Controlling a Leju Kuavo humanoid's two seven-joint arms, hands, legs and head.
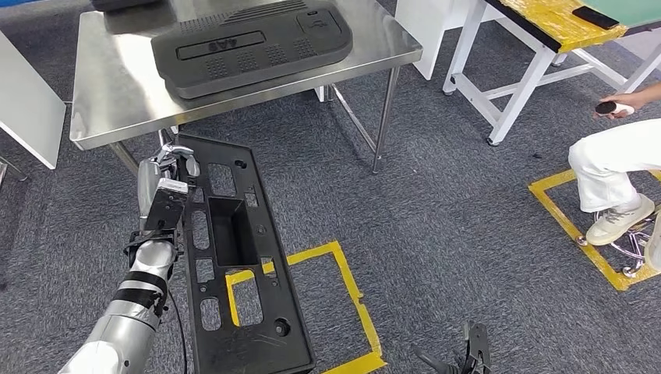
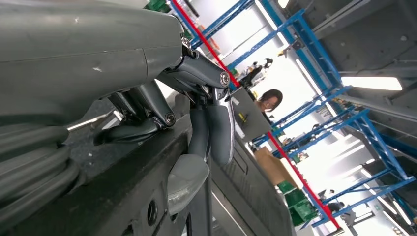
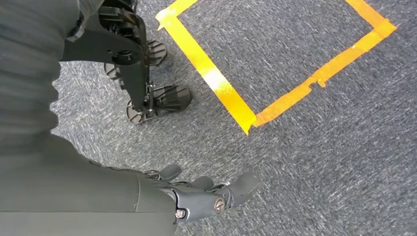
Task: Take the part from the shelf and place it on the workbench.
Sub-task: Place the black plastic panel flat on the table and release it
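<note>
Grey carpet marked with yellow tape squares (image 1: 355, 292) runs under a stainless-steel workbench (image 1: 117, 93) just ahead. A long black perforated plastic panel (image 1: 234, 265), its long axis pointing at the bench, hangs clamped at its far left edge in the left hand (image 1: 173, 167). A grey moulded cover (image 1: 249, 47) already fills the benchtop's middle. The right hand (image 3: 206, 189) hangs empty over the floor, fingers loosely apart.

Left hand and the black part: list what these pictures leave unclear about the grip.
- Head view: the left hand covers the black part edge, hiding the fingertips.
- Left wrist view: the fingers fold over the part's edge; contact beneath is hidden.
- Head view: the part's near end is cut off by the picture's edge.
</note>
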